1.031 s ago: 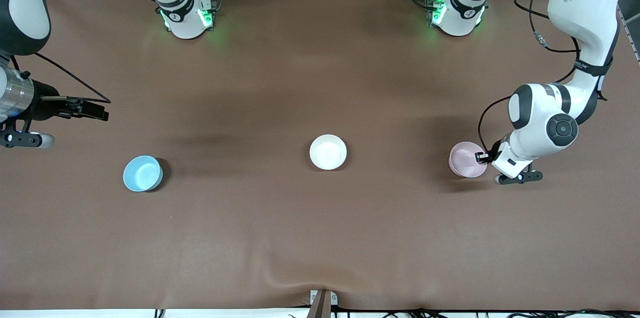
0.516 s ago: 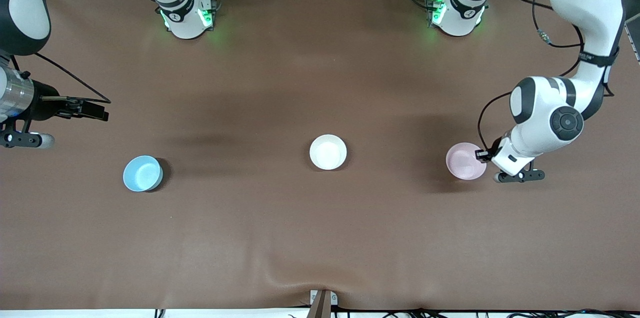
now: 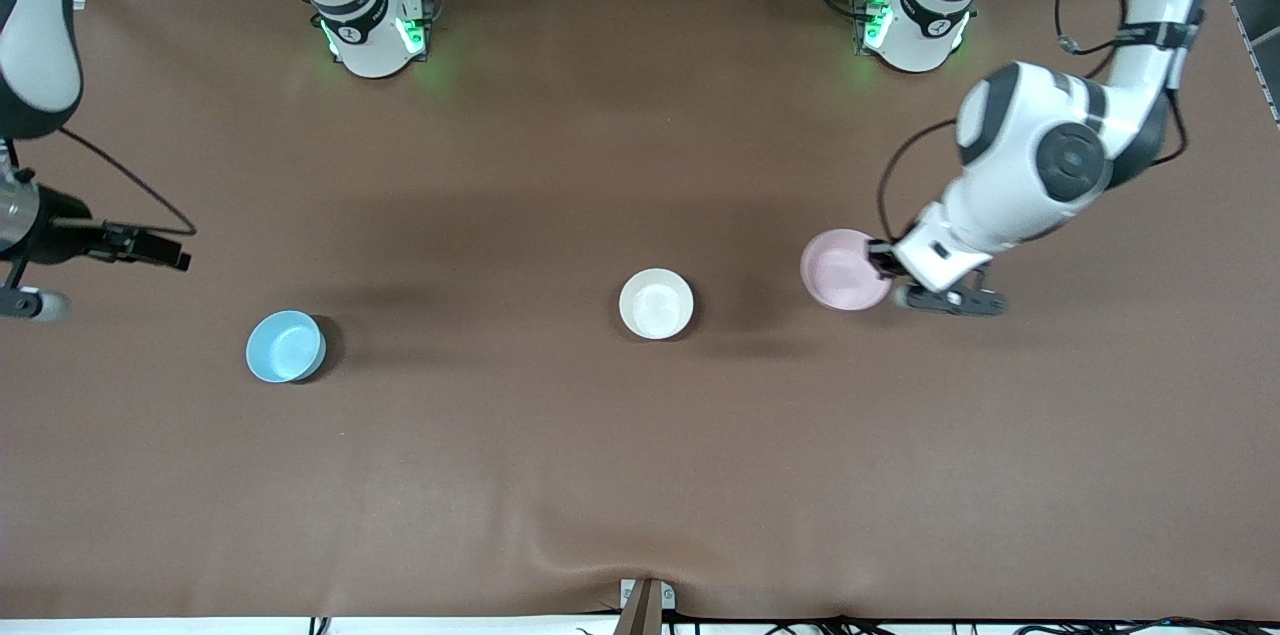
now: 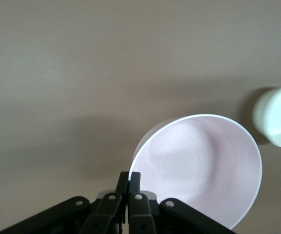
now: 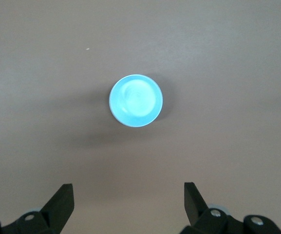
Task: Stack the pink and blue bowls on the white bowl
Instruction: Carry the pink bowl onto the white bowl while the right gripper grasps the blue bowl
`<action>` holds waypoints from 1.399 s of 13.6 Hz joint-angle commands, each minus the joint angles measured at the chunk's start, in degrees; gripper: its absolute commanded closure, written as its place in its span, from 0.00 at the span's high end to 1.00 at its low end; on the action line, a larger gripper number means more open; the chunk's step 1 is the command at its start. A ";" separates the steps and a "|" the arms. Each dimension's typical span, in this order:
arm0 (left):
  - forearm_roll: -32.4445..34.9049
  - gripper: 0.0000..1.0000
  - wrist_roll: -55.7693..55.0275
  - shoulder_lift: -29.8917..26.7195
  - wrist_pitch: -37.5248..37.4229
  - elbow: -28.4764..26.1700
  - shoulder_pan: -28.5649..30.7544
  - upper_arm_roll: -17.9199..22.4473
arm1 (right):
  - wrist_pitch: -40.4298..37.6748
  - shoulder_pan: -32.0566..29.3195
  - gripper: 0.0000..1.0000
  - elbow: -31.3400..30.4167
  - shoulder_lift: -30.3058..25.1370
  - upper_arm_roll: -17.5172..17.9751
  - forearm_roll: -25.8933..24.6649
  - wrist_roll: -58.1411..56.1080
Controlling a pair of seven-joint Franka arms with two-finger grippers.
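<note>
Gripping the pink bowl (image 3: 845,269) by its rim, the left gripper (image 3: 882,261) holds it up in the air over the brown table (image 3: 640,475), above the stretch between the white bowl (image 3: 656,303) and the left arm's end. In the left wrist view the two fingers (image 4: 134,181) are pinched together on the edge of the pink bowl (image 4: 201,168), one on each side of the rim, and the bowl hangs with its mouth open toward the camera. The white bowl (image 4: 276,116) shows at the edge of that same view, standing apart from the held bowl on the table

The white bowl sits upright near the middle of the table, with nothing in it. The blue bowl (image 3: 285,346) stands upright toward the right arm's end of the table, a little nearer to the front camera than the white bowl and well apart from it, also with nothing inside

The right gripper (image 3: 160,250) hangs in the air over the right arm's end of the table, its fingers (image 5: 61,204) spread wide and holding nothing. In the right wrist view the blue bowl (image 5: 136,100) lies on the table below, between the lines of the two open fingers but well clear of them
</note>
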 commanded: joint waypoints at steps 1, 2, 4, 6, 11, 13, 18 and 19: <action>-0.69 0.00 -6.26 4.51 -1.28 5.66 -2.66 -3.33 | 1.94 -2.14 1.00 1.59 4.15 0.78 0.06 -3.35; -0.61 0.00 -9.51 6.79 -0.93 7.86 -6.16 -3.34 | 2.21 -2.22 1.00 1.59 5.55 0.78 0.06 -3.44; 0.10 0.00 -16.45 11.89 -0.41 12.78 -11.36 -3.16 | 4.83 -2.49 1.00 1.16 8.19 0.69 0.06 -3.36; 0.97 0.00 -19.47 16.46 2.22 16.65 -14.62 -2.90 | 7.21 -2.58 1.00 1.06 11.53 0.69 0.06 -3.36; 7.21 0.00 -23.52 24.38 8.12 19.65 -17.36 -2.72 | 14.60 -4.24 1.00 0.98 19.18 0.78 0.06 -3.36; 7.92 0.00 -23.52 26.06 8.38 19.83 -17.45 -2.46 | 18.54 -4.16 1.00 0.37 21.47 0.69 0.06 -3.36; 9.24 0.00 -22.82 29.05 11.46 19.74 -17.54 -2.46 | 30.23 -4.16 1.00 -8.85 21.91 0.78 0.06 -3.00; 9.24 0.00 -22.73 29.40 11.81 19.74 -17.54 -2.46 | 31.99 -4.33 1.00 -10.43 21.92 0.78 0.06 -2.92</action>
